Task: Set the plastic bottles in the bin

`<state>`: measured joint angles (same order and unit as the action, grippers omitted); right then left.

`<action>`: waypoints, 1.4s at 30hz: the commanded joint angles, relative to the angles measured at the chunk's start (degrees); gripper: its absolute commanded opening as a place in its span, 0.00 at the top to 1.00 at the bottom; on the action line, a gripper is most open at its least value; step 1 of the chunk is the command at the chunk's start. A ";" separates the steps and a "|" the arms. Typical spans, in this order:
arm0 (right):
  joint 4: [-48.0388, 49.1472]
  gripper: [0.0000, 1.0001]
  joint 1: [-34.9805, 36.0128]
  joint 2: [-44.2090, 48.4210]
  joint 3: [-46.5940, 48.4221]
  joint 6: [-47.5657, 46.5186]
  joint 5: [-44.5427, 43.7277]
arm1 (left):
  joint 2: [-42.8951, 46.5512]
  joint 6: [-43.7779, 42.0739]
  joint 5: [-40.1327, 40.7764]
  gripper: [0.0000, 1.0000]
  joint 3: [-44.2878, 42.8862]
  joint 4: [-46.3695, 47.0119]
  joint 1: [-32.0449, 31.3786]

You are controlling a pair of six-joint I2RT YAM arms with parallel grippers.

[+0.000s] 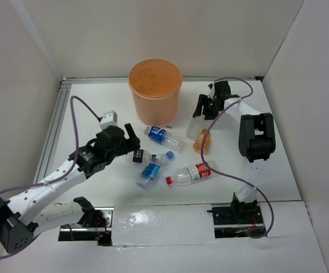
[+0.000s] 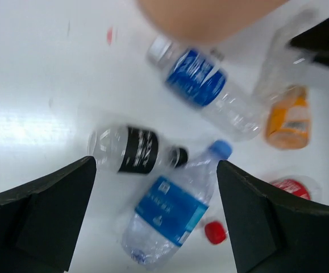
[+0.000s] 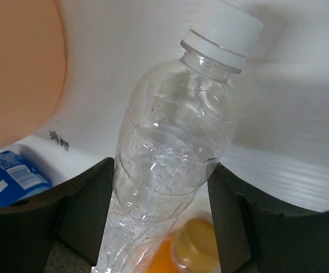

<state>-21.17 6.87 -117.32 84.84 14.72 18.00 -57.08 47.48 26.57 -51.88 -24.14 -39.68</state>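
The right gripper (image 3: 161,193) clamps the clear white-capped bottle (image 3: 175,131) across its long axis, the bin (image 1: 155,105) near on its left.

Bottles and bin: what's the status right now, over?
Left gripper open above black-label bottle. Right gripper shut on clear white-capped bottle beside the bin. Five lie on the table; orange bottle right under the held one.

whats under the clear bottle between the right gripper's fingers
Under the clear bottle lies a yellow-capped orange-tinted bottle, near its lower end. Most of the orange bottle's body is not covered by the clear bottle and the right gripper.
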 commanded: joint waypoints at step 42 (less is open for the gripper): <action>2.90 0.00 0.35 22.11 16.79 -22.61 28.57 | -34.42 27.94 -19.88 0.60 0.29 2.35 10.15</action>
<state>-14.35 9.56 -101.43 108.05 -4.36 40.95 -91.35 78.26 6.11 -50.63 -20.78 -29.30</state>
